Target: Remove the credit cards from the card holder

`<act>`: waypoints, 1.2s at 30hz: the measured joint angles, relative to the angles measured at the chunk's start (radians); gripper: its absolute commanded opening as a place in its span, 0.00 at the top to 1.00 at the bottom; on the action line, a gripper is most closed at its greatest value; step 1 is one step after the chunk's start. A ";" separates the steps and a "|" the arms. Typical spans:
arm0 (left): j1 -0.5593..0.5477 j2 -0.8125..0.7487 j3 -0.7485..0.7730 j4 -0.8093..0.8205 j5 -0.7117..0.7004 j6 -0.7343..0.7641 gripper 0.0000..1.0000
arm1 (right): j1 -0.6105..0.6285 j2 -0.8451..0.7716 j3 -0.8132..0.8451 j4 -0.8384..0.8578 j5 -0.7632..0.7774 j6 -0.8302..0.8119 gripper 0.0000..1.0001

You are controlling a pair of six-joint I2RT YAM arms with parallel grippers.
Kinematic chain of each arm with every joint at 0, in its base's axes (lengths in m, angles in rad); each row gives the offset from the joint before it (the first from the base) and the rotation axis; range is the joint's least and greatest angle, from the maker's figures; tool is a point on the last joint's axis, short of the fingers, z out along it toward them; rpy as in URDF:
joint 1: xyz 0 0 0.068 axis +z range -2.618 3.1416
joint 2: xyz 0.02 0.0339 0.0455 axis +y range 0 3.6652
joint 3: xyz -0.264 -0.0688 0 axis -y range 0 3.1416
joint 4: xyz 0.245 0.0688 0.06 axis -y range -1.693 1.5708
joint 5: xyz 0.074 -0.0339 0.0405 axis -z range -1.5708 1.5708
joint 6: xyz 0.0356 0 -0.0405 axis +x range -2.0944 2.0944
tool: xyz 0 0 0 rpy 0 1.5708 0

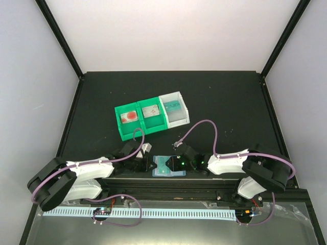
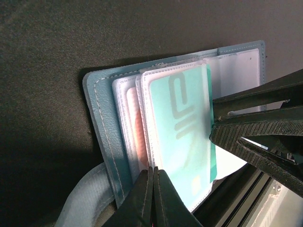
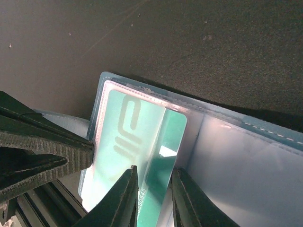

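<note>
So the card holder (image 1: pixel 167 166) is lying open right at the near edge of the black table (image 1: pixel 230 102), sandwiched between the two arms, well apart from the green bins (image 1: pixel 134 133) and the white bin (image 1: pixel 176 121) further back. The left gripper (image 2: pixel 154 177) is pinched fully together on the edge of one of the holder's clear pockets, no gap between its fingers at all. The teal card (image 2: pixel 182 127) sits in the topmost frosted pocket, and a strip along one of its edges looks brighter, like it's poking out past the plastic. Behind it there's a reddish card (image 2: pixel 136 137) tucked in the next pocket, mostly covered. The right gripper (image 3: pixel 155 171) comes in from the opposite side, fingers a little apart with the teal card showing in the gap between them (you can even read a few digits printed along the card next to one finger). From the left wrist view its fingertips sit right at that card's edge, touching or as good as. Honestly I can't tell whether it's actually squeezing the card or just straddling it, since the angle doesn't show any contact on either face.
</note>
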 measured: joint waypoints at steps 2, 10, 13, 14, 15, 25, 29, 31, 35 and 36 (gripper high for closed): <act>0.000 0.000 0.000 -0.001 -0.005 0.003 0.99 | 0.000 0.007 0.000 0.005 0.000 -0.002 0.78; 0.000 0.000 0.000 -0.004 -0.021 0.013 0.98 | -0.002 0.011 0.000 0.008 0.010 -0.006 0.98; 0.000 0.000 0.000 -0.006 -0.026 0.019 0.98 | -0.003 0.009 0.000 0.011 0.019 -0.001 0.99; 0.000 0.000 0.000 -0.007 -0.027 0.021 0.98 | -0.004 0.007 -0.001 0.013 0.019 -0.002 0.99; 0.000 -0.001 0.000 -0.007 -0.028 0.022 0.98 | -0.005 0.005 -0.003 0.017 0.018 -0.002 0.99; -0.002 -0.002 0.000 -0.006 -0.045 0.026 0.97 | -0.037 -0.021 -0.045 0.060 -0.016 -0.002 0.99; -0.002 -0.002 0.000 -0.005 -0.051 0.027 0.97 | -0.048 -0.027 -0.058 0.070 -0.029 -0.002 0.99; -0.002 -0.002 0.000 -0.004 -0.053 0.028 0.97 | -0.054 -0.026 -0.062 0.079 -0.043 -0.002 0.97; -0.002 -0.002 0.000 -0.004 -0.056 0.028 0.97 | -0.068 -0.013 -0.073 0.116 -0.072 0.000 0.91; -0.002 -0.002 0.000 -0.004 -0.056 0.028 0.97 | -0.069 -0.006 -0.075 0.124 -0.077 0.003 0.90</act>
